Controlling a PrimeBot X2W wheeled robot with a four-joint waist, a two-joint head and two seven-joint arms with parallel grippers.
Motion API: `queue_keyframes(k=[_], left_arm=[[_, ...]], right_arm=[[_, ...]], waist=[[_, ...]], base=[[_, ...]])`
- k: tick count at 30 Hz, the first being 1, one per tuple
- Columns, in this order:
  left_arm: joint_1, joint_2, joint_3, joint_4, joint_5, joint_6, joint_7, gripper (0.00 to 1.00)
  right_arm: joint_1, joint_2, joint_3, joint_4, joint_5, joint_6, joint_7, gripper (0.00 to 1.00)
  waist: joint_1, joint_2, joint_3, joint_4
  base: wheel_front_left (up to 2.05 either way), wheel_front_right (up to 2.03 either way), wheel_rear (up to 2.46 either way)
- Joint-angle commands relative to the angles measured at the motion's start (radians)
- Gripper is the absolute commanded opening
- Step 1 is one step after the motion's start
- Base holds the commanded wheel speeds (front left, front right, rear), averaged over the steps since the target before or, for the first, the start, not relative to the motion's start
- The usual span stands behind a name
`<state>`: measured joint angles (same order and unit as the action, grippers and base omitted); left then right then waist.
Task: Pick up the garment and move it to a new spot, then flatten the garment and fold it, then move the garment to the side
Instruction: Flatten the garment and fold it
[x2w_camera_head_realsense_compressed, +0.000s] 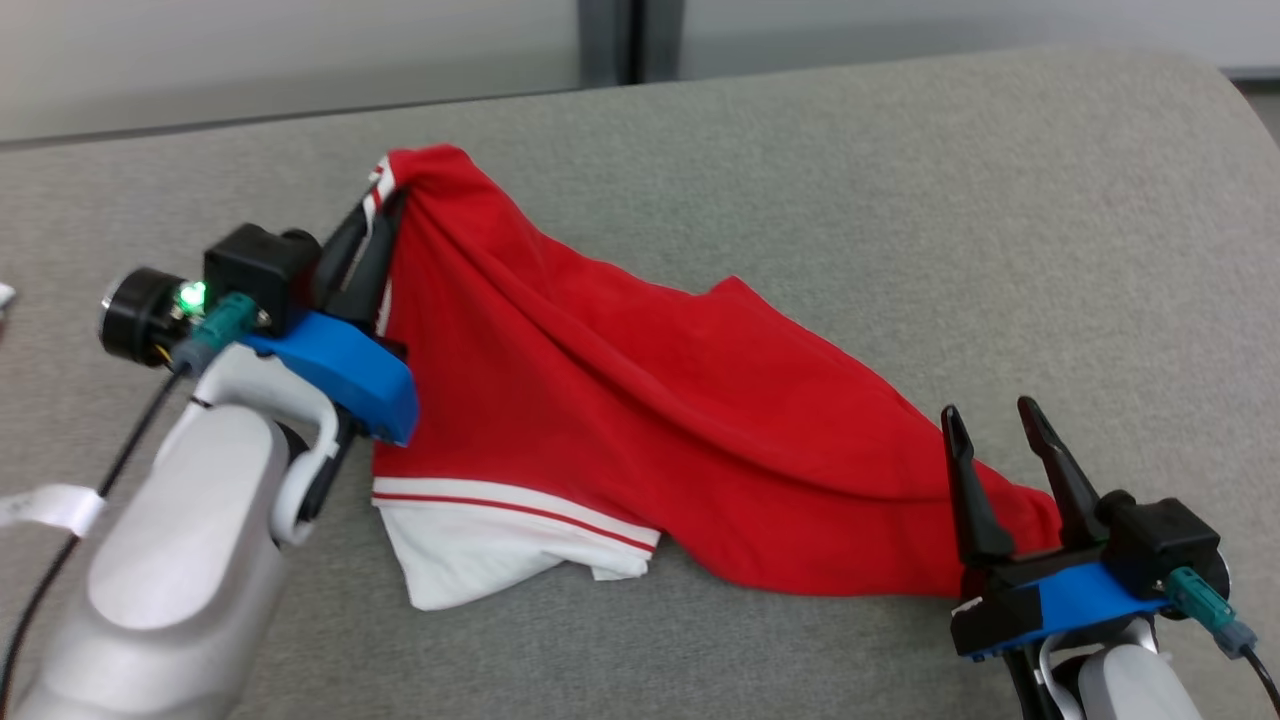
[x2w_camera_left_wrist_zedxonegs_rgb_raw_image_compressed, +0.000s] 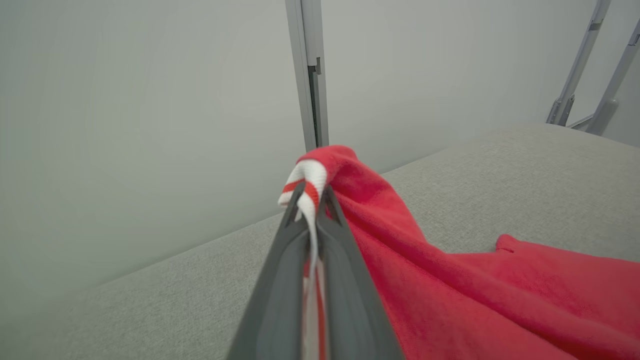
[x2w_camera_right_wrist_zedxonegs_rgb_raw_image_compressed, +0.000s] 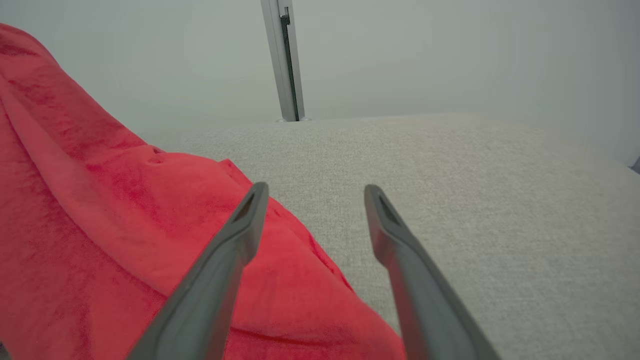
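The garment is a red shirt with white, red-striped trim, stretched across the grey cushion. My left gripper is shut on its striped white edge and lifts that corner off the surface; the left wrist view shows the garment trim pinched between the fingertips. Lower right, my right gripper stands open over the garment's low right end. In the right wrist view the open gripper has one finger above the garment and the other over bare cushion, with nothing between them.
The grey upholstered surface runs wide on the right and behind the garment. Its far edge meets a pale wall with a grey metal post. Metal frame bars stand at the far right in the left wrist view.
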<state>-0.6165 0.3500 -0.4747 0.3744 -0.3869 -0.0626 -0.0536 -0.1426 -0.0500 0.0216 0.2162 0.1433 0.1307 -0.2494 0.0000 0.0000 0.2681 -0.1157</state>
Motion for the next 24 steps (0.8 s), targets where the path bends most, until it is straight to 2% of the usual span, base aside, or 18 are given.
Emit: queue_keyframes(k=[1,12,19,20,21,24], left_arm=[[-0.047,0.019,0.006,0.018,0.005,-0.007,0.002,0.00],[-0.219,0.064,0.009,0.176,0.007,-0.043,-0.023,0.00],[-0.273,0.051,-0.006,0.295,0.007,-0.052,-0.082,0.00],[-0.278,0.048,-0.007,0.315,0.004,-0.054,-0.098,0.42],[-0.275,0.045,-0.011,0.335,0.005,-0.055,-0.112,1.00],[-0.257,0.034,-0.011,0.373,0.003,-0.055,-0.163,1.00]], right_arm=[[-0.028,-0.001,0.001,-0.005,0.006,0.000,-0.008,1.00],[-0.085,-0.001,0.014,-0.013,0.034,0.000,-0.016,1.00],[-0.093,-0.001,0.016,-0.036,0.040,0.000,-0.017,1.00],[-0.093,-0.001,0.016,-0.036,0.040,0.000,-0.017,1.00],[-0.092,-0.001,0.015,-0.036,0.039,0.000,-0.017,1.00],[-0.081,-0.001,0.013,-0.032,0.035,0.000,-0.017,1.00]], waist=[[0.0000,0.0000,0.025,-0.021],[0.0000,0.0000,0.128,-0.106],[0.0000,0.0000,0.145,-0.124],[0.0000,0.0000,0.143,-0.124],[0.0000,0.0000,0.140,-0.123],[0.0000,0.0000,0.121,-0.117]], base=[[0.00,0.00,0.00],[0.00,0.00,0.00],[0.00,0.00,0.00],[0.00,0.00,0.00],[0.00,0.00,0.00],[0.00,0.00,0.00]])
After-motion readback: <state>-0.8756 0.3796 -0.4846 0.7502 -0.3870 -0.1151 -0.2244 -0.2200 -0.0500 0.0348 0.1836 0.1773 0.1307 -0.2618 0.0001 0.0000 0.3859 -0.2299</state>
